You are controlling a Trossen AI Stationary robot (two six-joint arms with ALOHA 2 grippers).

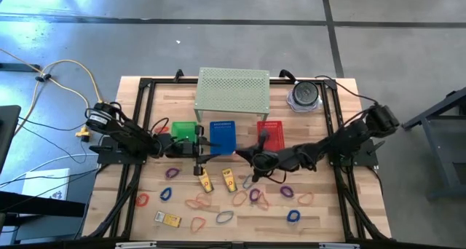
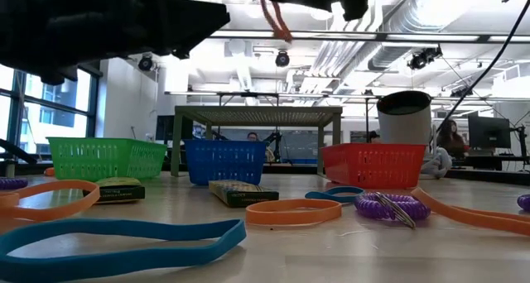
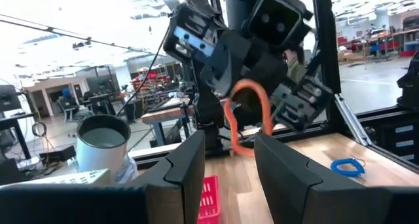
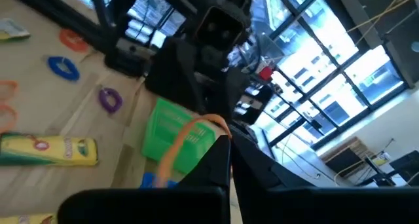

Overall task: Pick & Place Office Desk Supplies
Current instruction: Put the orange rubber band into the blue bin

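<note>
Rubber bands of several colours lie on the near half of the table, such as a blue one (image 1: 293, 215) and a red one (image 1: 142, 200). Yellow packets (image 1: 206, 180) (image 1: 230, 179) (image 1: 169, 219) lie flat among them. My right gripper (image 1: 255, 159) (image 4: 226, 142) hovers in front of the red basket (image 1: 269, 135), shut on an orange rubber band (image 3: 249, 116). My left gripper (image 1: 199, 150) (image 3: 229, 155) is open and empty. It is raised near the blue basket (image 1: 223, 137) and faces the right gripper. My right gripper pinches the orange rubber band between its two shut fingers, at one end of the loop (image 4: 208, 124). The rest of the loop (image 3: 243, 142) hangs slack beside and below the fingers, lifted well clear of the table (image 2: 277, 16).
Green (image 1: 184, 129), blue and red baskets stand in a row mid-table. Behind them are the pale green perforated shelf (image 1: 233, 92) and a round grey-and-clear object (image 1: 304, 96). A black frame runs around the table edge. People sit in the room beyond.
</note>
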